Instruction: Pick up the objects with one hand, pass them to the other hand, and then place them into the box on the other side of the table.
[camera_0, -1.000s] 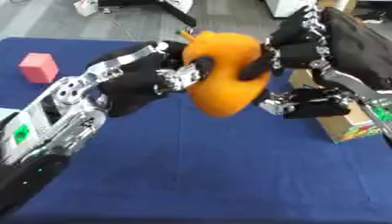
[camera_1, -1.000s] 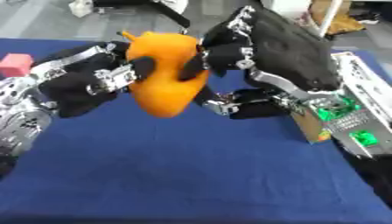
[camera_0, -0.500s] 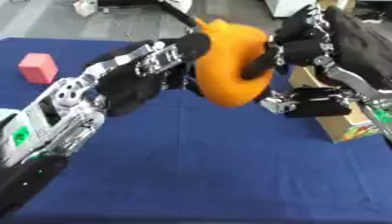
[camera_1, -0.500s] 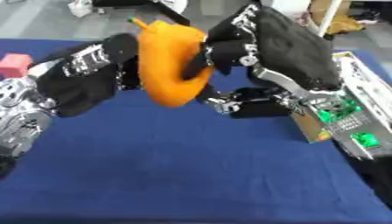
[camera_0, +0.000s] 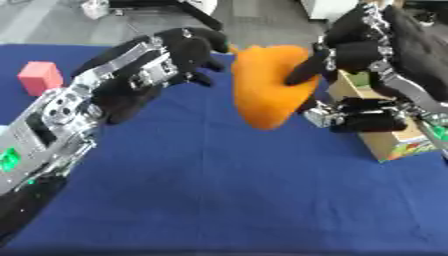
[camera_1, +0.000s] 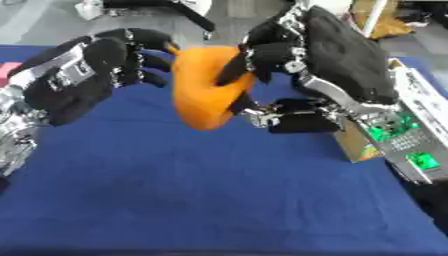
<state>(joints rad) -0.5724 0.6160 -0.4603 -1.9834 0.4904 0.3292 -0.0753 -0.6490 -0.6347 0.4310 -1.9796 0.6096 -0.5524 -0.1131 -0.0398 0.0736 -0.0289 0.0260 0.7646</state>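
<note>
Soft orange pear-shaped object (camera_0: 267, 85) — held in mid-air above the blue cloth-covered counter (camera_0: 219, 190), between the 2 hands. Right hand (camera_0: 350, 55) has fingers curled over its upper right side with the thumb below; clamped on it. Left hand (camera_0: 179, 52) sits just beside the object's left edge, fingers loosely spread and curved toward it; contact cannot be made out, and it does not look closed around anything.

Step, as judged: the hand-to-hand pass, with the right hand appearing to carry the load alone. Small cardboard box with green print (camera_0: 389, 140) stands on the counter at the right, low behind the right hand. Pink cube (camera_0: 39, 77) rests far left on the counter, well apart.

Next move calls for swinging the object right and down over the box opening — then letting the fingers part.
</note>
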